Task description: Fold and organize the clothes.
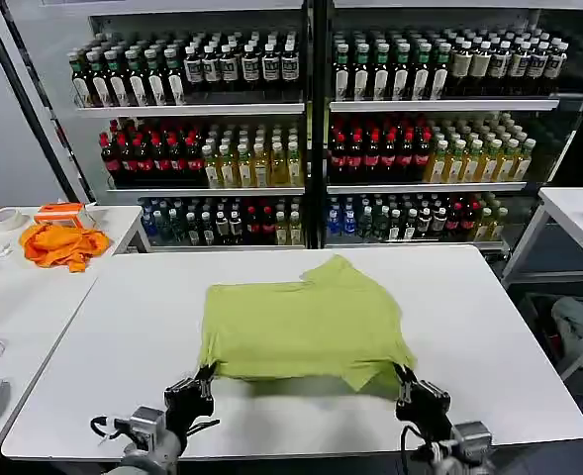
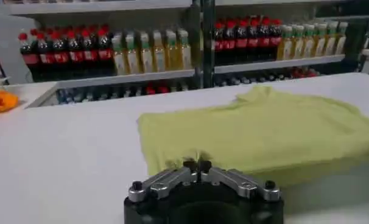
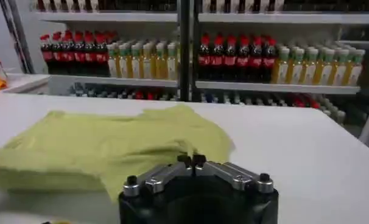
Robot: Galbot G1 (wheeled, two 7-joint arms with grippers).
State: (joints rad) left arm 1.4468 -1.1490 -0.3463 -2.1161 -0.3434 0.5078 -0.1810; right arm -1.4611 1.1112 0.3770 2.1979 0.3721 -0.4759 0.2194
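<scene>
We see the lime T-shirt (image 1: 306, 322) lying in the middle of the white worktop (image 1: 123, 336), already folded over once, with its far edge bunched up a little at 12 o'clock. Our left gripper (image 1: 206, 374) is at the shirt's near corner at 7 o'clock, and in the left wrist view (image 2: 198, 164) its fingers are pressed together with a small pinch of the cloth between them. Our right gripper (image 1: 402, 373) is at the other near corner at 5 o'clock, and in the right wrist view (image 3: 191, 160) its fingers are closed too, with the shirt's edge tucked in between, as far as we can tell. We think the step now is to lay this near edge down and let go of it. To do it well, we should lower both corners together and at the same height, keep the edge pulled straight between them, and move slowly so the soft cloth does not slip out or drag the layer below out of place. The corner at 5 o'clock looks a bit crumpled, so it may fold unevenly. Nothing else lies on this worktop around the shirt. Well away at 10 o'clock, a bright orange cloth (image 1: 63, 243) sits on a side table (image 1: 24, 297). Behind, at 12 o'clock, shelves (image 1: 311, 104) hold rows of drink bottles (image 1: 222, 163), far from our reach.
</scene>
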